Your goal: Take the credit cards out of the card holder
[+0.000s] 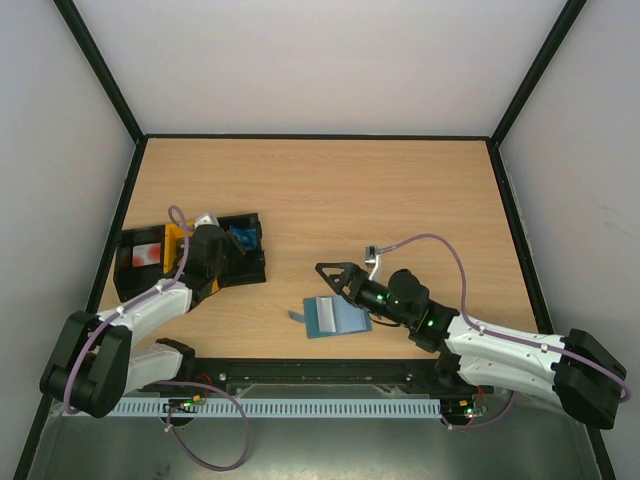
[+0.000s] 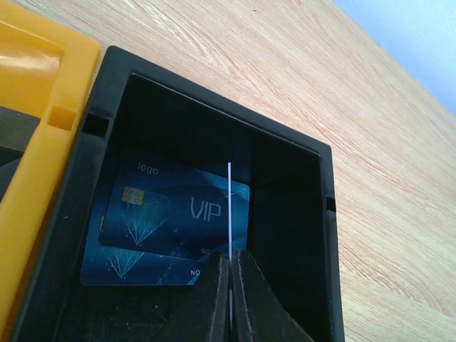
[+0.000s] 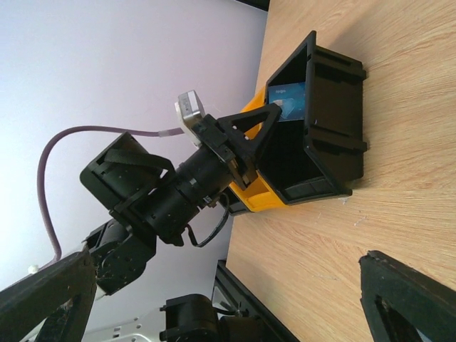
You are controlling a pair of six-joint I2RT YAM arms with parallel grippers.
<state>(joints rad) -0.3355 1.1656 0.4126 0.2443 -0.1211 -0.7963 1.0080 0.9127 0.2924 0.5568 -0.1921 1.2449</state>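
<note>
While left gripper (image 2: 230,262), clamped on what seems a card (image 2: 230,206) edge-on, hangs over black tray (image 2: 214,102), card holder (image 1: 330,317) lies well right of tray, beside wide-open, empty right gripper (image 1: 336,284), the nearer arm.

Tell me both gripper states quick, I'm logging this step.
Left gripper: closed on a thin card, seen edge-on, over the black tray.
Right gripper: open, holding nothing.

Pale wood-grain table (image 1: 330,190) — matt black plastic tray (image 2: 292,178), smooth yellow plastic tray (image 2: 50,78), glossy blue card (image 2: 171,210)
</note>
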